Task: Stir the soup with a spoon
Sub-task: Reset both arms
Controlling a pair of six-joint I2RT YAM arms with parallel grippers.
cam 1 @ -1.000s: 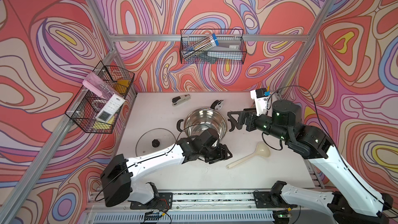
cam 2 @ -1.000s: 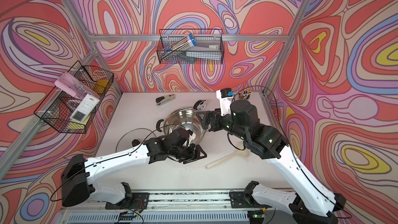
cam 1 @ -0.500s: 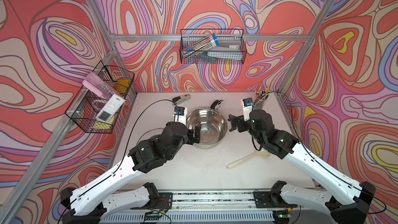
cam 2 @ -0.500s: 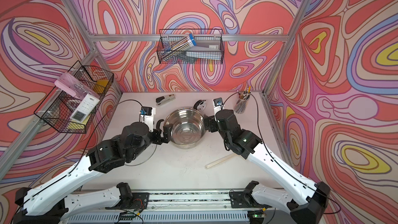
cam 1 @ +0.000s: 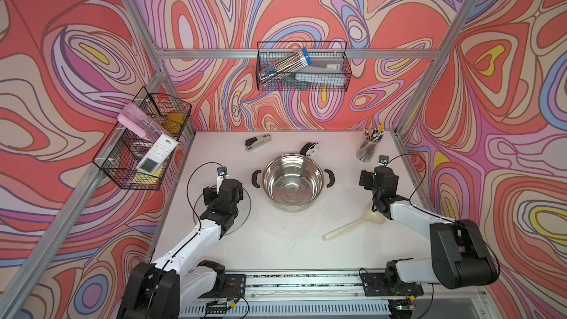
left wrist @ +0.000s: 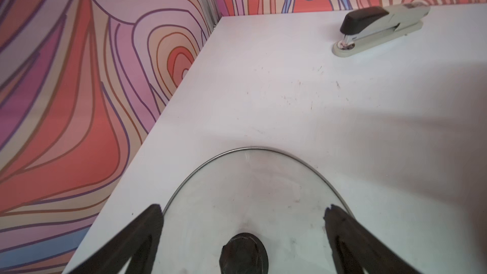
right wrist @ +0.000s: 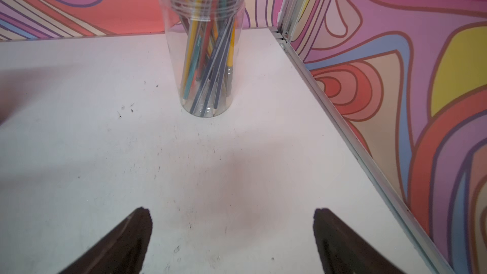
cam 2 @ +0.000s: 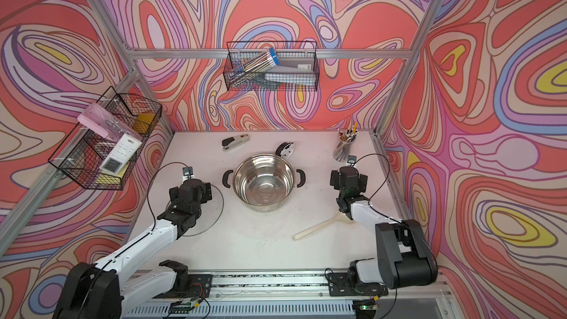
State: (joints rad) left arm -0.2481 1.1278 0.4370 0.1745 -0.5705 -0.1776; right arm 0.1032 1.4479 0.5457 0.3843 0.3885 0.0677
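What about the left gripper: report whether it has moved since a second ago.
Yes. The left gripper has swung from the near side of the pot to its left, and now hangs open over the glass lid.

Bright, even light fills both top views; the steel pot (cam 1: 290, 184) shows mild glare. In the wrist views broad soft shadows lie on the surface (left wrist: 263, 88), and the right gripper (right wrist: 232, 217) has dark fingers (right wrist: 123, 241) that look blurred.
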